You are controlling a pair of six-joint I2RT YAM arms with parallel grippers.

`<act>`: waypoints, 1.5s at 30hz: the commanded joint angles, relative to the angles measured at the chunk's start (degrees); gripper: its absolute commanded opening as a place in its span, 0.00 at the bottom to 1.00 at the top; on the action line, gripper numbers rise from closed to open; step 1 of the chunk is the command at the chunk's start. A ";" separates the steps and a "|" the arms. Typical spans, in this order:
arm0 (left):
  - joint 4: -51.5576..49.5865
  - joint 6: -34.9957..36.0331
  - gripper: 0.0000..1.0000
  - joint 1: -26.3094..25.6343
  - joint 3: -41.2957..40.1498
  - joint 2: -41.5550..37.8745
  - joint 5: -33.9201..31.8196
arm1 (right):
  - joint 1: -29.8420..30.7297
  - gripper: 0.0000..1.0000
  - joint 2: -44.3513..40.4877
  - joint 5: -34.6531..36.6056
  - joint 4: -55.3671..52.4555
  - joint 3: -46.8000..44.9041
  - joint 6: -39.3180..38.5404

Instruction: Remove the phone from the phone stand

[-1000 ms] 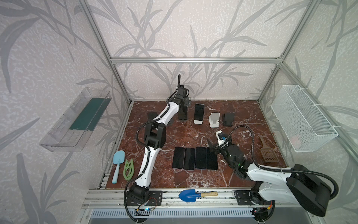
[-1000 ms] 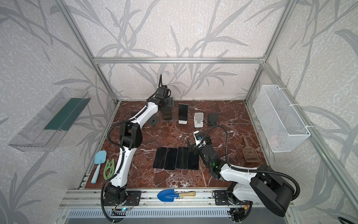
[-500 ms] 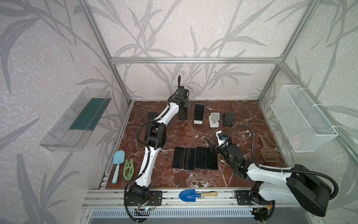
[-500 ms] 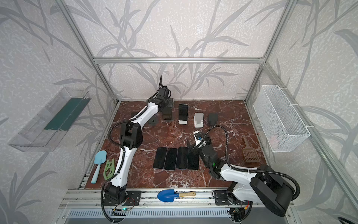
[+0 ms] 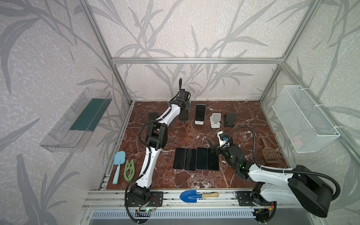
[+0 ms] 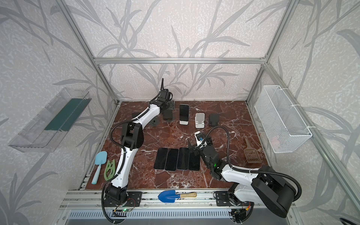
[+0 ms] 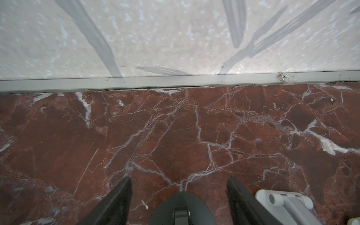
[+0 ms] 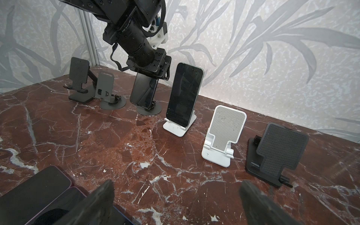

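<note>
Left gripper [image 7: 179,181] now pinches closer around the phone [image 8: 143,91], hold unclear; right gripper [image 8: 177,185] hangs open; squeeze snugly, lift straight off the stand [image 8: 149,111].

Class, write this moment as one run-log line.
left pincer: at phone on black stand, grip unclear | right pincer: open, by flat phones

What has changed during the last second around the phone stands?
The left gripper has moved down a little, its jaws closing slightly. It now sits at the top of the phone on the round-based black stand, jaws apart. The right gripper stays open near the four flat phones.
</note>
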 commanded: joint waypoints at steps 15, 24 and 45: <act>1.42 0.00 0.69 -0.28 -2.43 -3.40 -1.22 | -0.21 0.99 0.29 0.38 1.64 0.63 -0.07; 0.96 -0.11 0.65 -0.28 -2.51 -4.72 -1.58 | -0.21 0.99 0.91 -0.17 1.94 0.83 0.48; 0.02 0.22 0.57 -0.28 -2.10 -6.81 -1.67 | -0.21 0.99 0.95 -0.15 1.92 0.82 0.75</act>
